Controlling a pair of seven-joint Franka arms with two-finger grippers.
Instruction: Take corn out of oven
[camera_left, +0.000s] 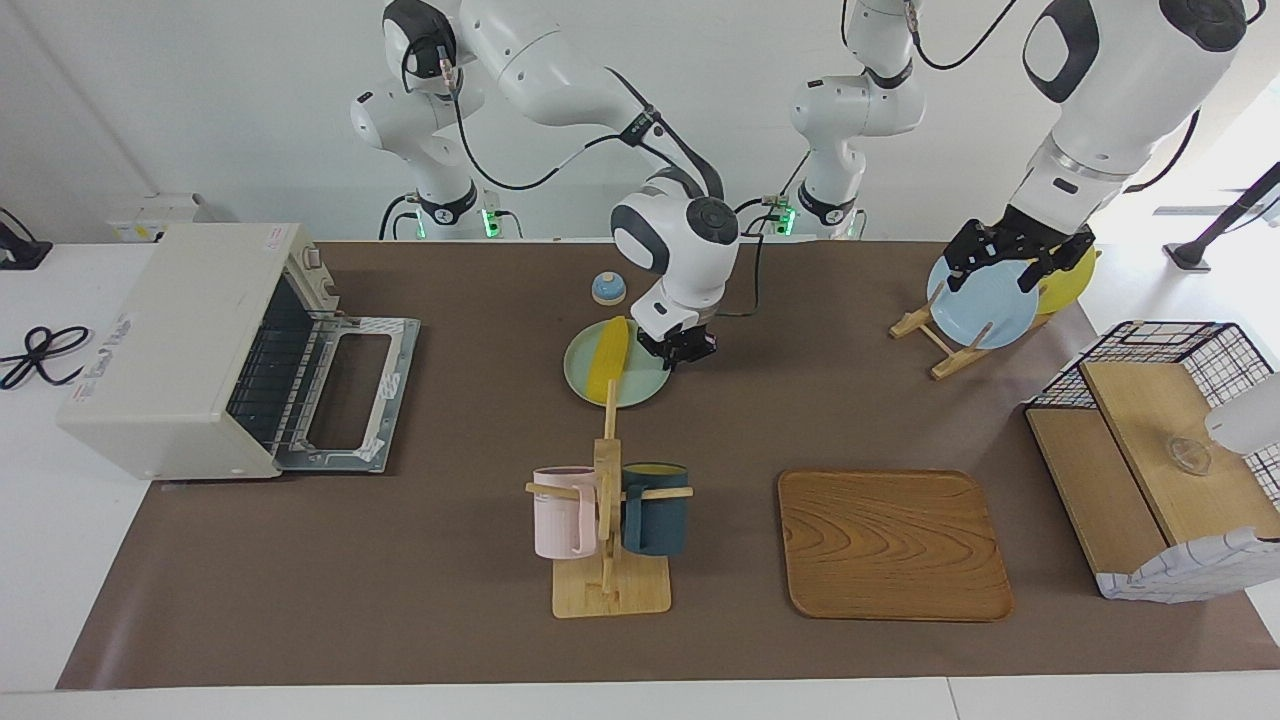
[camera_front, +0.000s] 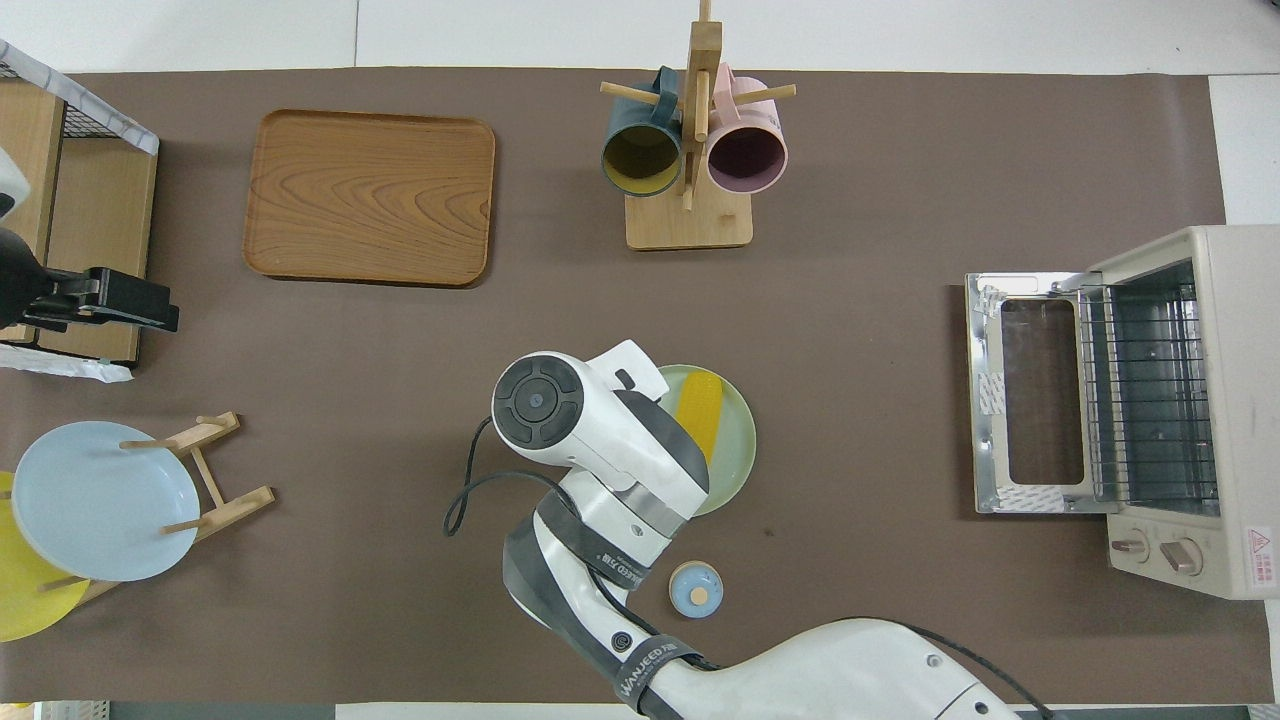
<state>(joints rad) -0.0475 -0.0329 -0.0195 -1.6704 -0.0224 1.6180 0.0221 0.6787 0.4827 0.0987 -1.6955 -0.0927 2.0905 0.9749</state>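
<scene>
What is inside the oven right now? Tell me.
Only the wire rack shows inside the oven, behind its dropped door. The corn lies on the green plate. The oven's deeper corners are hidden.

Bright, even illumination, both views sharp; soft short shadows under the mug rack (camera_left: 608, 520) and wooden tray (camera_left: 893, 545); overexposed glare at facing view's upper corner.
</scene>
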